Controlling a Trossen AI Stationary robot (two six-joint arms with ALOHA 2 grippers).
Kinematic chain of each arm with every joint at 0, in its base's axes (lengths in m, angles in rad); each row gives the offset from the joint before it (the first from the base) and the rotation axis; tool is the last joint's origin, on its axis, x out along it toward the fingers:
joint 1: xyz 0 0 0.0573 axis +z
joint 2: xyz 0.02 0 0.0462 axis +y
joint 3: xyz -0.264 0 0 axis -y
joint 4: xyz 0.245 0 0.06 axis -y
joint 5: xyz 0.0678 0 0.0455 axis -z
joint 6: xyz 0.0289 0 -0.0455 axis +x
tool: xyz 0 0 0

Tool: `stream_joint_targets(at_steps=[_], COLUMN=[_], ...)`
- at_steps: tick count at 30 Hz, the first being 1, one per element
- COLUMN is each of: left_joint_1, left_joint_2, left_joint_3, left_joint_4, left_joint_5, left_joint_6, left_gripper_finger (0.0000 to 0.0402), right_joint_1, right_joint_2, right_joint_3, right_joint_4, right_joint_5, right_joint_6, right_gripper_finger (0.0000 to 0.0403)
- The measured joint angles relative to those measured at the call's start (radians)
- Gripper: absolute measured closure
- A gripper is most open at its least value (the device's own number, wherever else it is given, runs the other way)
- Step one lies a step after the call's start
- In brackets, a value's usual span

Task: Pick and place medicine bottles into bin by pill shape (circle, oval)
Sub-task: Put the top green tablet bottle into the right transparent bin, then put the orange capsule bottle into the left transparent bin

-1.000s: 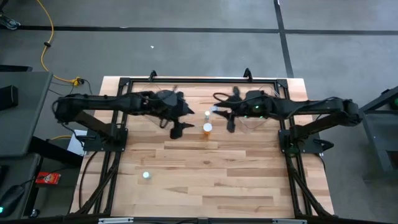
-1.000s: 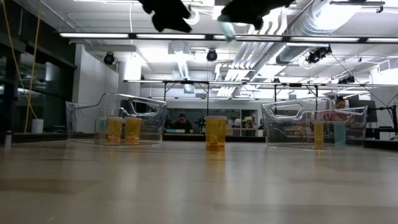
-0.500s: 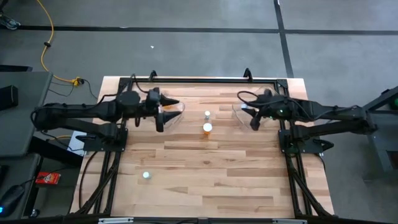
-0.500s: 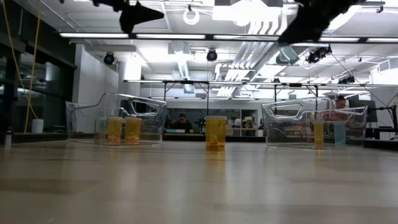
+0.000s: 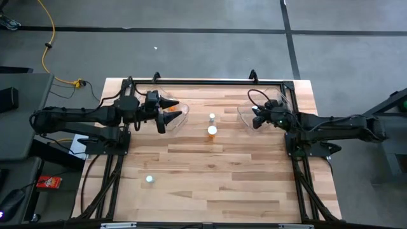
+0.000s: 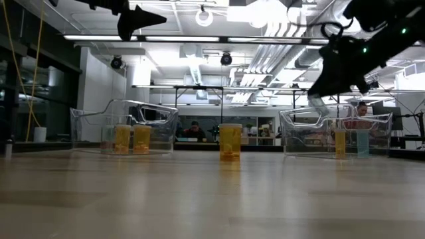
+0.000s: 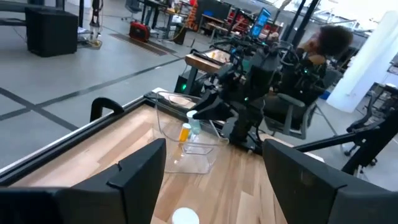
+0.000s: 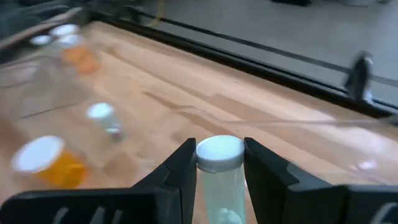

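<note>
My right gripper [image 5: 256, 119] is shut on a pale bottle with a white cap [image 8: 219, 155], above the right clear bin [image 5: 267, 107]. That bin holds an orange bottle [image 6: 340, 143] and a teal one [image 6: 362, 143]. My left gripper [image 5: 166, 112] is open and empty, high above the left clear bin [image 6: 126, 123], which holds two orange bottles [image 6: 123, 138]. An orange bottle [image 5: 212, 131] and a pale one [image 5: 212, 117] stand on the table's middle. Another pale one [image 5: 149, 179] stands near the front left. My right gripper pinches the pale bottle between its two fingers [image 8: 183, 171], which sit on opposite sides of its upper body just below the white cap [image 8: 219, 151]. The bottle hangs roughly upright across the fingers, cap end up. It is lifted clear of the table, above the right bin.
A black frame [image 5: 203, 81] runs along the table's far edge and down both sides. Bare wood [image 5: 216, 184] lies toward the near edge. Beyond the table, people sit at desks [image 6: 194, 129].
My right gripper has carried the pale bottle from the table's middle toward the right edge and come down over the right bin. My left gripper has gone from the middle toward the left edge and now stands above the left bin.
</note>
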Motion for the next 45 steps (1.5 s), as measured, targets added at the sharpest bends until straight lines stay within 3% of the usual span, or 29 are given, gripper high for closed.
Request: stream_joint_targets(at_steps=[5,11,28,38,45], left_joint_1=[0.0,0.0,0.0,0.0,0.0], left_joint_2=[0.0,0.0,0.001,0.001,0.0], left_joint_3=[0.0,0.0,0.0,0.0,0.0], left_joint_4=[0.002,0.002,0.001,0.001,0.0], left_joint_5=[-0.001,-0.025,-0.029,-0.029,-0.029], left_joint_6=[0.001,0.002,0.002,0.01,0.01], left_gripper_finger=[0.0145,0.0145,0.0145,0.0145,0.0145], right_joint_1=[-0.043,-0.103,-0.153,-0.155,-0.155], right_joint_2=[0.041,0.11,0.206,0.204,0.171], right_joint_3=[-0.033,-0.064,-0.066,-0.066,-0.014], right_joint_4=[0.016,0.016,0.034,0.034,0.036], right_joint_5=[0.063,-0.044,-0.087,-0.12,-0.112], right_joint_6=[0.113,0.25,0.295,0.298,0.165], right_gripper_finger=[0.0306,0.0306,0.0304,0.0234,0.0215])
